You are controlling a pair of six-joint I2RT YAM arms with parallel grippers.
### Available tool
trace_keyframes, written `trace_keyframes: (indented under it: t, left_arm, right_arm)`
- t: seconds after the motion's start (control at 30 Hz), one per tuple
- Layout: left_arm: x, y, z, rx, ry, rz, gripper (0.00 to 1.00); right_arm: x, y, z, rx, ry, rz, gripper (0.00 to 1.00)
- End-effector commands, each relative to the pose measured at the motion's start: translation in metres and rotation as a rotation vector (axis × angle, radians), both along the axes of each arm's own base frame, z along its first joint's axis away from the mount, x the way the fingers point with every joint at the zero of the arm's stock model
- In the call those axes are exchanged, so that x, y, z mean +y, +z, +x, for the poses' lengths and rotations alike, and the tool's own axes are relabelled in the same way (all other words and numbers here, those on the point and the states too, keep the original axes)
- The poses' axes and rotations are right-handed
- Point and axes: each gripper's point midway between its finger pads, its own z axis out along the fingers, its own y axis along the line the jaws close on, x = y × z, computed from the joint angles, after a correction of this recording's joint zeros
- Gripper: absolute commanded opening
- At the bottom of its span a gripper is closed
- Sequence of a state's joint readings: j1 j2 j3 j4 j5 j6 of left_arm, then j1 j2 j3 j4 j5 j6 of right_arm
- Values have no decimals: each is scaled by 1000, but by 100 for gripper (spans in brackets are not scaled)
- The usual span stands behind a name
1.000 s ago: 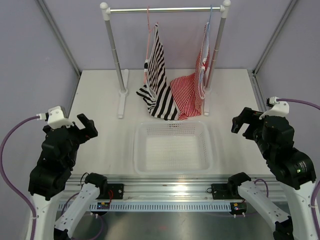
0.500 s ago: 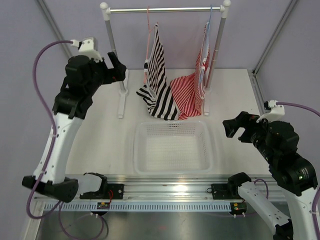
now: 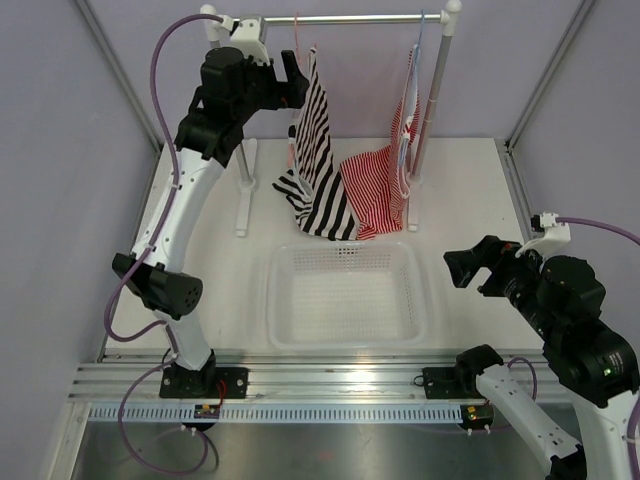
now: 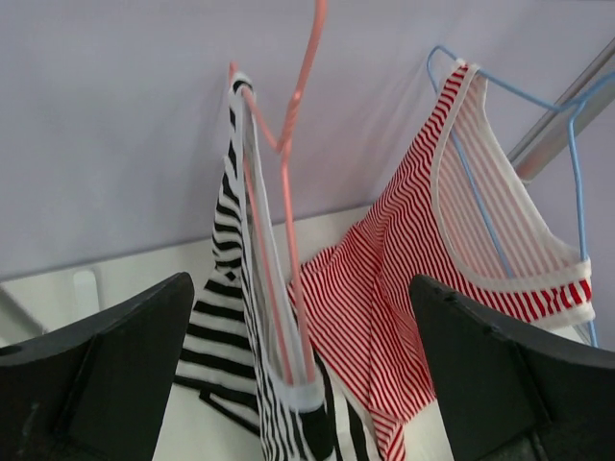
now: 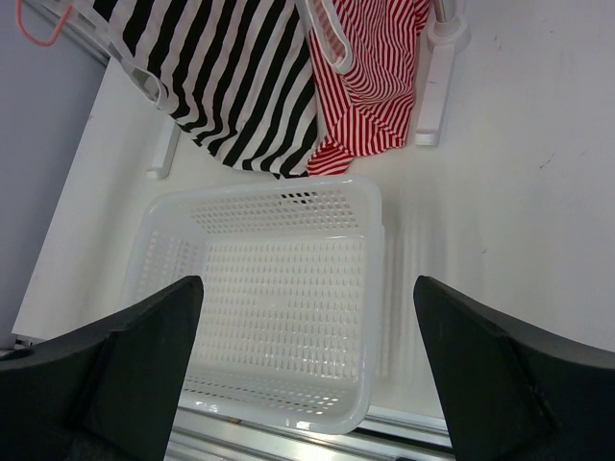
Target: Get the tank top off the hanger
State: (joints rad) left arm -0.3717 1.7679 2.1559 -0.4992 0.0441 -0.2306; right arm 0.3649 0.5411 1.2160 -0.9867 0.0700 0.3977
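The black-and-white striped tank top (image 3: 320,150) hangs by its thin straps from the thin pink wire hanger (image 4: 284,192). The hanger is hooked over a silver rail on white posts (image 3: 350,18) at the far side of the table (image 3: 200,250). The cloth hangs in a narrow fold from the wire, and its lower end lies bunched on the table by the rail's feet.

The left gripper (image 3: 296,80) is raised to rail height, just beside the top of the garment on its left. Its jaws are spread wide and hold nothing. In the left wrist view the pink wire and the striped strap stand in the gap between the two dark fingers (image 4: 115,365), and we cannot tell whether either finger touches them.

Just to the right, a red-and-white striped top (image 3: 375,190) hangs on a pale blue wire hanger (image 4: 574,182) from the same rail. Its hem meets the black-and-white cloth where both reach the table.

In front of the garments sits a white perforated plastic basket (image 3: 275,300), close to their bunched ends.

The right gripper (image 3: 468,275) hovers above the table to the right of the basket, well apart from the clothes. Its jaws are also spread wide, with nothing between them. Its wrist view looks down on the basket and both striped hems.
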Motion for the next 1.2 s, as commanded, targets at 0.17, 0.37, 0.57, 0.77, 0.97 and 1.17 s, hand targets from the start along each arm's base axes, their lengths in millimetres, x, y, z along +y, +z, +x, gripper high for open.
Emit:
trace_keyframes:
  t: [0.17,0.37,0.57,0.77,0.97,1.17]
  left_arm:
    - [-19,-14,24,-13,56,125,75]
    - [-20,-30,31,6,89,180,53]
    - [-19,-32,36,6,103,197,23]
    - [-16,-3,30,-48,114,144,0]
    - [-1,56,2,-171,132,76,0]
    - [16,65,-27,-173,140,96,0]
  right_arm:
    - [-1,4,-6,-19,23,-19,99]
    - [-1,4,-5,-23,29,-33,100]
    - [-4,4,-6,-25,28,-59,99]
    - [-4,4,-5,-26,26,-63,99]
    - [0,3,-3,-25,39,-54,99]
    - [4,4,2,-25,46,-44,99]
